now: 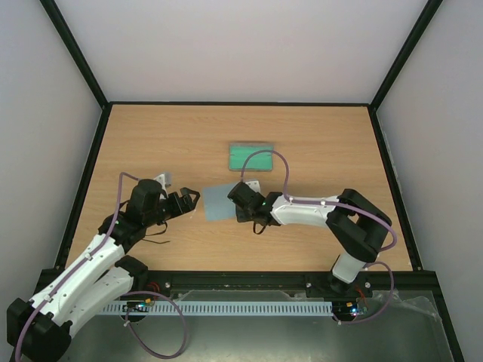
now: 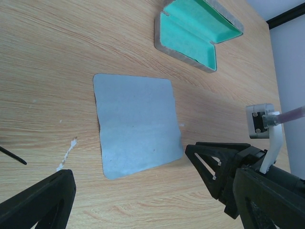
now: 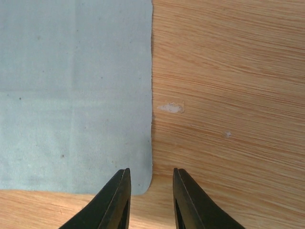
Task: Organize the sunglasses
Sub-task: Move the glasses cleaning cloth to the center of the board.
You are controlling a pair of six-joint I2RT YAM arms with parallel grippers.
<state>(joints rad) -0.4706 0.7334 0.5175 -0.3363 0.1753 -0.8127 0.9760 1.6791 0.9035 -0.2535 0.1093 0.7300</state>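
Wooden table (image 1: 317, 143) holds the sunglasses (image 2: 13, 156) near the wide-open, empty left gripper (image 1: 189, 204), while the right gripper (image 3: 151, 172), jaws narrowly apart and empty, hovers at a corner of the cloth (image 3: 71, 95), likely needing to drop and pinch it.

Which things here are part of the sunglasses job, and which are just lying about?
Job: sunglasses (only a thin black arm shows), case, cloth.
Lying about: no other loose thing in view; only white scuffs on the table.
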